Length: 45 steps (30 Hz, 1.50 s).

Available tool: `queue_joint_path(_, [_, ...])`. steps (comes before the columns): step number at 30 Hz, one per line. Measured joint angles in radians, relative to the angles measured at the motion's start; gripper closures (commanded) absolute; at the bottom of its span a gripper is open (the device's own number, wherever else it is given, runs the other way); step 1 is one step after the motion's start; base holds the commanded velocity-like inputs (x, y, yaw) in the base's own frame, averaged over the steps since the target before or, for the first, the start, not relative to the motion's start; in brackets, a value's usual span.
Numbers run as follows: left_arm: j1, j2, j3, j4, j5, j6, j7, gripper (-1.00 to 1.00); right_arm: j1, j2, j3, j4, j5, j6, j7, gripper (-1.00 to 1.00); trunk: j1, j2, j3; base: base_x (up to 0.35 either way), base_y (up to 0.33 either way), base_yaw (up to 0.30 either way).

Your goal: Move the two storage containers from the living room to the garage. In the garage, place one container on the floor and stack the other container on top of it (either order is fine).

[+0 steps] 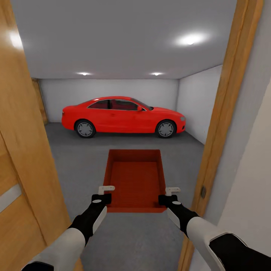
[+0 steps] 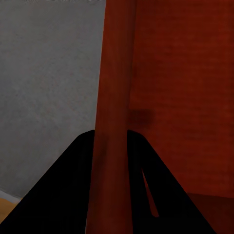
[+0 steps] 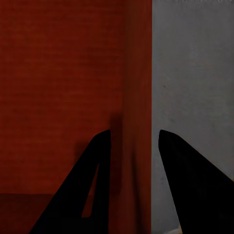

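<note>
Beyond the wooden door frame (image 1: 222, 113) lies the garage (image 1: 113, 90), where one red car (image 1: 122, 116) stands across the far end of the grey floor (image 1: 75, 165). One red-orange storage container (image 1: 135, 178) is held above that floor just inside the doorway, open side up. The left gripper (image 1: 106, 192) is clamped on its left wall near the near corner, the right gripper (image 1: 167, 195) open astride its right wall, each with one finger inside and one outside.

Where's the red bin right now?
In the head view the bin is centred in the garage doorway, between the left end effector and right end effector, over the grey floor before the car.
</note>
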Motion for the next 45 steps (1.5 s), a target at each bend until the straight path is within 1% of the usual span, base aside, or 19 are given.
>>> queue_joint_path(22, [0.0, 0.0, 0.001, 0.002, 0.0, 0.0, 0.0, 1.0, 0.0, 0.0, 0.001, 0.0, 0.0, 0.001, 0.0, 1.0, 0.0, 0.0, 0.0, 0.306, 0.0, 0.0])
queue_joint_path(23, [0.0, 0.004, -0.009, 0.004, 0.023, -0.009, 0.003, 1.0, 0.0, 0.0, 0.008, -0.004, -0.001, 0.0, 0.0, 1.0, 0.001, 0.002, 0.0, 0.0, 0.0, 0.0])
queue_joint_path(24, [0.0, 0.008, -0.028, 0.007, 0.041, -0.012, 0.006, 1.0, 0.0, 0.0, 0.01, 0.0, 0.0, 0.0, 0.0, 1.0, 0.001, 0.0, 0.0, 0.0, 0.0, 0.0])
queue_joint_path(27, [0.0, 0.021, -0.066, 0.006, 0.087, -0.009, 0.014, 1.0, 0.0, 0.004, 0.005, 0.005, 0.004, 0.0, -0.001, 1.0, 0.001, 0.0, 0.0, 0.0, 0.0, 0.0])
queue_joint_path(30, [0.0, 0.019, -0.071, 0.01, 0.095, -0.009, 0.018, 1.0, 0.0, 0.001, 0.013, 0.008, -0.003, 0.002, 0.0, 1.0, 0.001, 0.0, 0.0, 0.0, 0.0, 0.0])
queue_joint_path(35, [0.0, 0.021, -0.105, 0.008, 0.129, -0.009, 0.042, 1.0, 0.0, -0.001, 0.02, 0.008, -0.007, 0.003, -0.001, 1.0, 0.001, 0.0, 0.0, 0.008, 0.0, 0.0])
queue_joint_path(39, [0.0, 0.025, -0.126, 0.004, 0.147, -0.009, 0.049, 1.0, 0.0, -0.002, 0.02, 0.008, -0.009, 0.003, -0.002, 1.0, 0.0, 0.0, 0.0, 0.2, 0.0, 0.0])
queue_joint_path(45, [0.0, 0.026, -0.131, 0.005, 0.15, -0.01, 0.049, 1.0, 0.0, -0.002, 0.021, 0.008, -0.01, 0.003, -0.002, 1.0, 0.0, 0.0, 0.0, 0.303, 0.0, 0.0])
